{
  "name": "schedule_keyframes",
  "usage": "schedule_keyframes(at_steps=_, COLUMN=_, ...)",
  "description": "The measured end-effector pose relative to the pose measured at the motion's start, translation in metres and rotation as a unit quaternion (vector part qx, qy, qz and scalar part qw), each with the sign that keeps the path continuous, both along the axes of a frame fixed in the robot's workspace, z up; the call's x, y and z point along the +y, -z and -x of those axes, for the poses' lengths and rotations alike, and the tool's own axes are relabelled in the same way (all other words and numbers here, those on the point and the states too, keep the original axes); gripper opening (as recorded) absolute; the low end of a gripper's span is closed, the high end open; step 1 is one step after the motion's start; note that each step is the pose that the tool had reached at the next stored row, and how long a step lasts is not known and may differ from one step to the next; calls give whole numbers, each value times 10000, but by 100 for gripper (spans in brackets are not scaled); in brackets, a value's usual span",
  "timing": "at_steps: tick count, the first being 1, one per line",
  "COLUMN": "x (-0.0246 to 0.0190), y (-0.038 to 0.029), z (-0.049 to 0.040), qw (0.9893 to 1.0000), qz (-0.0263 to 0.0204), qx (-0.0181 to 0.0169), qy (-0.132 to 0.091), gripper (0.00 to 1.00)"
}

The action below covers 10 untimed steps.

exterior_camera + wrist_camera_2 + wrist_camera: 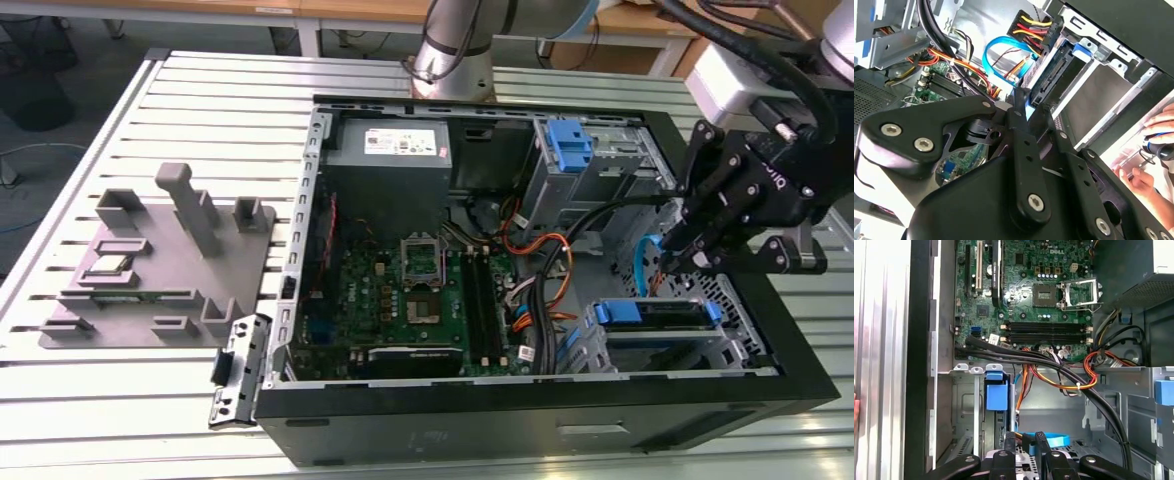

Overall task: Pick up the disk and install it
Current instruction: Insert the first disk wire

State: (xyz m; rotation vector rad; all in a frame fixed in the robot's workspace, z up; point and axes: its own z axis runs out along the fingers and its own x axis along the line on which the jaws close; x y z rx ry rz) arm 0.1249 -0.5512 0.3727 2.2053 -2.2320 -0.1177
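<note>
Black two-finger gripper (681, 262) hangs inside open black metal computer case (534, 430); fingers slightly apart, gripping nothing; flat silver-grey disk in bright blue plastic carrier (650, 312) sits in drive bay close by.

Gripper (1033, 102) w/ fingers (1019, 98) apart, just beside disk (1055, 77) in bay (1120, 61).

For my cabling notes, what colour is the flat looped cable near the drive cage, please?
The flat cable is light blue, clearest in the second wrist view.

Matt black hand (677, 265), blue plastic-framed disk (650, 312)
</note>
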Motion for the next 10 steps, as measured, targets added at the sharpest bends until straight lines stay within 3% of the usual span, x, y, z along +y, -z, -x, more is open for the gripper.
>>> schedule_keyframes(at_steps=5, x=15, y=60, z=-1, qw=10000, qz=45, qx=0, qy=0, gripper=30)
schedule_keyframes(at_steps=10, x=34, y=131, z=-1, qw=9999, qz=136, qx=0, qy=0, gripper=30)
